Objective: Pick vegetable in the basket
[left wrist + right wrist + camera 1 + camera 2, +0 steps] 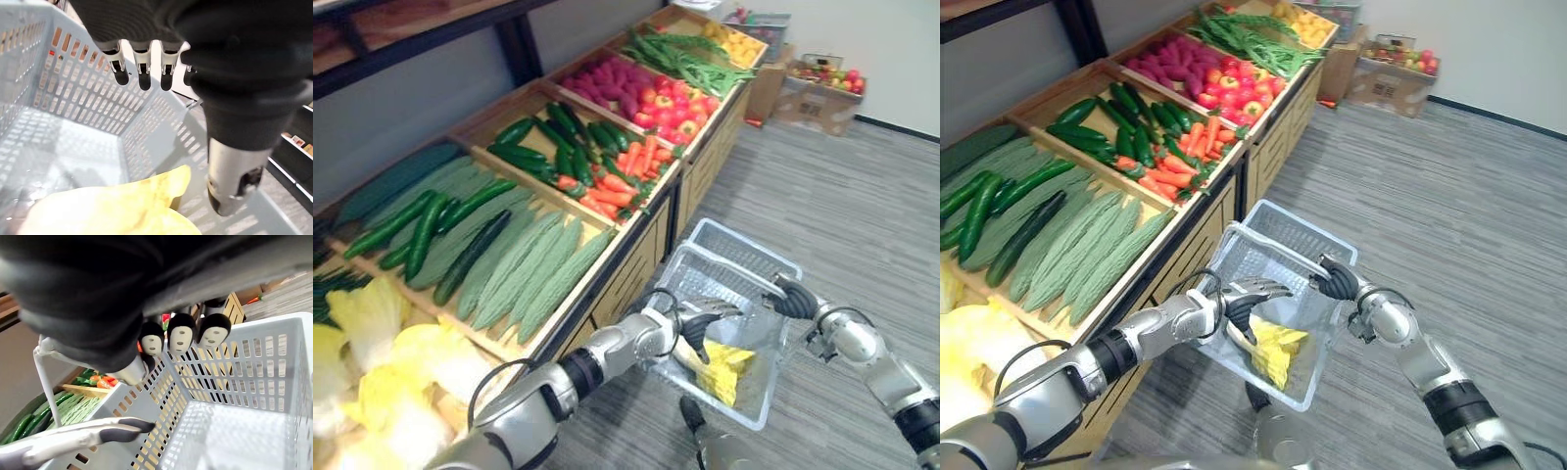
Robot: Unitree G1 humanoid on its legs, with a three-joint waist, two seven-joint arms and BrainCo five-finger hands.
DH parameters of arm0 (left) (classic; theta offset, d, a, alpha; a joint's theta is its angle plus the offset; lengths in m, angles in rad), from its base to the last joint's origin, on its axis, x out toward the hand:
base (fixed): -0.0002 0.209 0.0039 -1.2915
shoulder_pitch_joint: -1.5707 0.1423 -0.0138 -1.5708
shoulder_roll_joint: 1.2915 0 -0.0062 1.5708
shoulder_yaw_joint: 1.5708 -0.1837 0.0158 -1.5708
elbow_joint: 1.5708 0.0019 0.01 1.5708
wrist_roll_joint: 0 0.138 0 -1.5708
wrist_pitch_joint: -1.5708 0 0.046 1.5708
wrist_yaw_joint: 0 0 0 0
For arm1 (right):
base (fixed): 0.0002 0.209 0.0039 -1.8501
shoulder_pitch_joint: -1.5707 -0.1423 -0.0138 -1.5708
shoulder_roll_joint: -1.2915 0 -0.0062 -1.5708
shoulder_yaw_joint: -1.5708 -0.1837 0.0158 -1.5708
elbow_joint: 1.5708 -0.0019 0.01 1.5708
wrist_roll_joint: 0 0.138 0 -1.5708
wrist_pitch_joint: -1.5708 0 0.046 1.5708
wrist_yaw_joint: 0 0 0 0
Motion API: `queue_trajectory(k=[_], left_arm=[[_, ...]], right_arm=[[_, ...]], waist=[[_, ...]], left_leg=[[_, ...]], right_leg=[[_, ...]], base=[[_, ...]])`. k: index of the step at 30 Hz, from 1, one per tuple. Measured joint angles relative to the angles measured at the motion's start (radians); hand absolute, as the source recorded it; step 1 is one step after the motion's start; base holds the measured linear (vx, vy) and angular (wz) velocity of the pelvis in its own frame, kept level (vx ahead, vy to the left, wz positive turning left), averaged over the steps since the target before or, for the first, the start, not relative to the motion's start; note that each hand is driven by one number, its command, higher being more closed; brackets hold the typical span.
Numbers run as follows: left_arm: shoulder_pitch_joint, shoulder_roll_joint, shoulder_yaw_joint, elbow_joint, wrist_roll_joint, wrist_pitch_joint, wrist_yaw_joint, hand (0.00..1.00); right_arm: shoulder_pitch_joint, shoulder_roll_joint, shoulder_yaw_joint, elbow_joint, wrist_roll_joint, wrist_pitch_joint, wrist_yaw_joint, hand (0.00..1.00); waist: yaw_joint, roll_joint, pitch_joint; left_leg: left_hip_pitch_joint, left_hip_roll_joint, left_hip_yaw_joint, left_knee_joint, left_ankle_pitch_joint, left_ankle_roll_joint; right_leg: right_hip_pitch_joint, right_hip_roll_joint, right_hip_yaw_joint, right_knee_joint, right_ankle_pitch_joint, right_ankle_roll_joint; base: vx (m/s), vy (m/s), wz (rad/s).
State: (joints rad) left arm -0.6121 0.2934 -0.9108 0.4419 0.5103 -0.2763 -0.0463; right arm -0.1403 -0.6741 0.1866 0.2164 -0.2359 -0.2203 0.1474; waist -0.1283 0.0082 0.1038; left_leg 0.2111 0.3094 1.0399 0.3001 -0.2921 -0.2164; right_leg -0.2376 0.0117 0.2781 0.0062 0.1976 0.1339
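Your left hand (700,323) hangs over the basket (736,251), fingers (145,78) loose and apart, holding nothing. Just below it a yellow-leaved cabbage (724,370) lies on the basket floor at the near end, clear of the fingertips. Your right hand (795,297) is on the basket's handle with its fingers (181,339) curled; it looks clamped on that handle, though the dark cover hides the exact grip. The basket hangs just off the front edge of the wooden stand (636,269), above the grey floor (842,196).

On the stand, the bin nearest the basket carries gourds (530,266) along its front edge and cucumbers (423,227) behind them. The nearest corner has pale cabbages (372,343). The next bin along has carrots (619,182) at its front edge, with more cucumbers behind. Past that sit red tomatoes (675,104), then beans (690,57) toward the far end.
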Motion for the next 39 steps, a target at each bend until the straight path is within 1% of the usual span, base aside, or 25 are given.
queue_trajectory(k=[1,2,4,5,7,8,9,10,11,13,14,16,19,21,22,24,26,28,29,31,33,35,36,37,39], left_arm=[[0.018,0.006,0.014,-0.066,-0.017,-0.001,0.0,0.0],[0.05,0.022,0.027,-0.17,-0.036,-0.002,0.001,0.0],[0.084,0.031,0.044,-0.278,-0.055,-0.005,0.001,0.0],[0.126,0.042,0.078,-0.383,-0.079,-0.007,0.002,0.0],[0.182,0.08,0.126,-0.488,-0.121,-0.015,0.004,0.0],[0.238,0.127,0.194,-0.573,-0.157,-0.03,0.005,0.0],[0.268,0.142,0.23,-0.605,-0.172,-0.032,0.009,0.0],[0.337,0.16,0.32,-0.66,-0.218,-0.036,0.035,0.0],[0.373,0.168,0.37,-0.678,-0.234,-0.038,0.047,0.0],[0.5,0.144,0.58,-0.73,-0.268,-0.036,0.095,0.0],[0.525,0.136,0.625,-0.738,-0.275,-0.034,0.108,0.0],[0.608,0.076,0.771,-0.774,-0.316,-0.025,0.163,0.0],[0.683,0.004,0.912,-0.803,-0.341,-0.025,0.215,0.0],[0.723,-0.05,0.994,-0.797,-0.34,-0.016,0.247,0.0],[0.744,-0.095,1.05,-0.775,-0.34,-0.015,0.268,0.0],[0.772,-0.143,1.128,-0.711,-0.336,0.008,0.308,0.0],[0.781,-0.149,1.199,-0.556,-0.327,0.039,0.345,0.0],[0.782,-0.158,1.253,-0.414,-0.327,0.06,0.359,0.0],[0.784,-0.176,1.303,-0.279,-0.333,0.083,0.369,0.0],[0.786,-0.183,1.342,-0.144,-0.344,0.098,0.391,0.0],[0.798,-0.196,1.414,0.053,-0.35,0.123,0.446,0.0],[0.808,-0.213,1.455,0.171,-0.339,0.134,0.477,0.0],[0.823,-0.224,1.481,0.268,-0.352,0.135,0.476,0.0],[0.837,-0.232,1.503,0.362,-0.353,0.139,0.472,0.0],[0.855,-0.247,1.528,0.469,-0.369,0.161,0.457,0.0]], right_arm=[[0.01,0.019,-0.026,0.001,-0.009,0.003,-0.008,1.0],[0.029,0.047,-0.068,0.015,-0.029,0.004,-0.02,1.0],[0.059,0.075,-0.125,0.044,-0.046,0.006,-0.039,1.0],[0.094,0.096,-0.185,0.075,-0.053,0.009,-0.054,1.0],[0.114,0.114,-0.229,0.121,-0.082,0.022,-0.08,1.0],[0.136,0.13,-0.275,0.174,-0.098,0.033,-0.098,1.0],[0.143,0.137,-0.294,0.2,-0.109,0.035,-0.106,1.0],[0.143,0.156,-0.33,0.271,-0.119,0.042,-0.12,1.0],[0.144,0.164,-0.348,0.309,-0.119,0.046,-0.124,1.0],[0.147,0.199,-0.429,0.466,-0.117,0.075,-0.158,1.0],[0.15,0.207,-0.453,0.506,-0.117,0.083,-0.163,1.0],[0.165,0.233,-0.55,0.669,-0.116,0.111,-0.187,1.0],[0.193,0.263,-0.664,0.803,-0.109,0.129,-0.198,1.0],[0.211,0.288,-0.724,0.845,-0.094,0.129,-0.214,1.0],[0.224,0.304,-0.753,0.862,-0.072,0.129,-0.232,1.0],[0.245,0.325,-0.788,0.865,-0.048,0.129,-0.252,1.0],[0.247,0.343,-0.81,0.864,-0.028,0.129,-0.274,1.0],[0.248,0.357,-0.814,0.858,-0.02,0.128,-0.279,1.0],[0.253,0.381,-0.819,0.847,0.002,0.128,-0.296,1.0],[0.259,0.411,-0.819,0.838,0.023,0.128,-0.309,1.0],[0.265,0.47,-0.819,0.805,0.069,0.126,-0.322,1.0],[0.279,0.497,-0.82,0.802,0.095,0.125,-0.339,1.0],[0.288,0.513,-0.823,0.802,0.111,0.125,-0.349,1.0],[0.294,0.524,-0.844,0.804,0.12,0.125,-0.356,1.0],[0.295,0.529,-0.858,0.817,0.125,0.127,-0.363,1.0]], waist=[[0.005,0.0,0.0],[0.021,-0.001,0.001],[0.036,-0.001,0.001],[0.054,-0.005,0.004],[0.062,-0.006,0.004],[0.075,-0.01,0.004],[0.079,-0.013,0.003],[0.08,-0.016,0.004],[0.082,-0.017,0.002],[0.089,-0.019,0.0],[0.095,-0.018,-0.001],[0.116,-0.016,-0.002],[0.137,-0.017,-0.008],[0.139,-0.019,-0.014],[0.142,-0.021,-0.017],[0.152,-0.025,-0.031],[0.156,-0.025,-0.034],[0.156,-0.029,-0.04],[0.153,-0.033,-0.057],[0.151,-0.037,-0.072],[0.151,-0.046,-0.079],[0.151,-0.041,-0.095],[0.15,-0.051,-0.104],[0.148,-0.049,-0.118],[0.144,-0.046,-0.122]], left_leg=[[-0.008,0.0,-0.02,0.0,0.002,0.003],[-0.027,-0.001,-0.064,0.0,0.007,0.01],[-0.042,-0.002,-0.109,-0.001,0.012,0.019],[-0.058,-0.009,-0.163,-0.002,0.016,0.027],[-0.075,-0.015,-0.221,-0.004,0.019,0.034],[-0.096,-0.029,-0.281,-0.015,0.025,0.046],[-0.104,-0.038,-0.305,-0.023,0.031,0.05],[-0.126,-0.053,-0.353,-0.039,0.047,0.061],[-0.14,-0.063,-0.38,-0.049,0.055,0.066],[-0.179,-0.103,-0.478,-0.103,0.103,0.082],[-0.188,-0.112,-0.504,-0.117,0.118,0.089],[-0.195,-0.143,-0.6,-0.164,0.165,0.1],[-0.222,-0.157,-0.706,-0.193,0.198,0.109],[-0.241,-0.168,-0.761,-0.206,0.215,0.115],[-0.248,-0.176,-0.789,-0.218,0.227,0.119],[-0.258,-0.189,-0.812,-0.235,0.244,0.125],[-0.259,-0.199,-0.833,-0.247,0.259,0.129],[-0.258,-0.205,-0.841,-0.259,0.266,0.129],[-0.258,-0.211,-0.852,-0.28,0.277,0.124],[-0.254,-0.212,-0.859,-0.3,0.283,0.124],[-0.236,-0.212,-0.861,-0.325,0.287,0.12],[-0.225,-0.214,-0.861,-0.344,0.287,0.12],[-0.225,-0.216,-0.862,-0.359,0.287,0.12],[-0.222,-0.219,-0.862,-0.373,0.287,0.12],[-0.206,-0.22,-0.861,-0.388,0.288,0.119]], right_leg=[[0.002,-0.01,-0.019,0.001,-0.001,-0.001],[0.014,-0.026,-0.055,0.001,-0.001,-0.002],[0.027,-0.043,-0.092,0.005,-0.003,-0.002],[0.043,-0.068,-0.138,0.015,-0.02,-0.002],[0.061,-0.09,-0.185,0.025,-0.034,0.001],[0.074,-0.116,-0.23,0.029,-0.047,-0.002],[0.075,-0.124,-0.245,0.028,-0.049,0.0],[0.085,-0.144,-0.281,0.02,-0.05,-0.001],[0.09,-0.154,-0.303,0.011,-0.05,-0.001],[0.115,-0.186,-0.391,-0.022,-0.049,-0.001],[0.125,-0.193,-0.416,-0.03,-0.049,0.0],[0.169,-0.213,-0.508,-0.051,-0.049,0.0],[0.208,-0.223,-0.595,-0.058,-0.049,0.0],[0.221,-0.231,-0.642,-0.058,-0.049,0.0],[0.228,-0.237,-0.667,-0.058,-0.05,0.0],[0.227,-0.247,-0.692,-0.059,-0.052,0.002],[0.235,-0.254,-0.714,-0.06,-0.054,-0.002],[0.241,-0.258,-0.722,-0.063,-0.068,-0.015],[0.243,-0.261,-0.735,-0.071,-0.074,-0.013],[0.243,-0.26,-0.743,-0.074,-0.081,-0.013],[0.247,-0.256,-0.743,-0.076,-0.086,-0.007],[0.249,-0.255,-0.744,-0.081,-0.086,-0.007],[0.249,-0.255,-0.746,-0.089,-0.086,-0.007],[0.249,-0.254,-0.747,-0.097,-0.086,-0.007],[0.25,-0.255,-0.745,-0.101,-0.086,-0.007]], base=[[-0.11,-0.05,0.75],[-0.12,-0.048,0.82],[-0.1,-0.023,0.86],[-0.1,-0.007,1.02],[-0.11,0.002,1.07],[-0.09,0.003,0.9],[-0.07,-0.005,1.12],[-0.05,-0.013,0.82],[-0.04,-0.019,1.16],[0.0,-0.033,1.2],[0.04,-0.033,1.17],[0.08,0.007,1.2],[0.04,0.012,1.07],[0.01,0.025,0.85],[-0.01,0.036,0.74],[-0.03,0.032,0.46],[-0.06,0.02,0.31],[-0.08,0.006,0.2],[-0.1,-0.008,0.19],[-0.09,-0.02,0.11],[-0.06,-0.017,-0.08],[-0.03,-0.004,-0.01],[0.0,0.0,0.0],[0.0,0.0,0.0],[0.07,0.005,-0.04]])
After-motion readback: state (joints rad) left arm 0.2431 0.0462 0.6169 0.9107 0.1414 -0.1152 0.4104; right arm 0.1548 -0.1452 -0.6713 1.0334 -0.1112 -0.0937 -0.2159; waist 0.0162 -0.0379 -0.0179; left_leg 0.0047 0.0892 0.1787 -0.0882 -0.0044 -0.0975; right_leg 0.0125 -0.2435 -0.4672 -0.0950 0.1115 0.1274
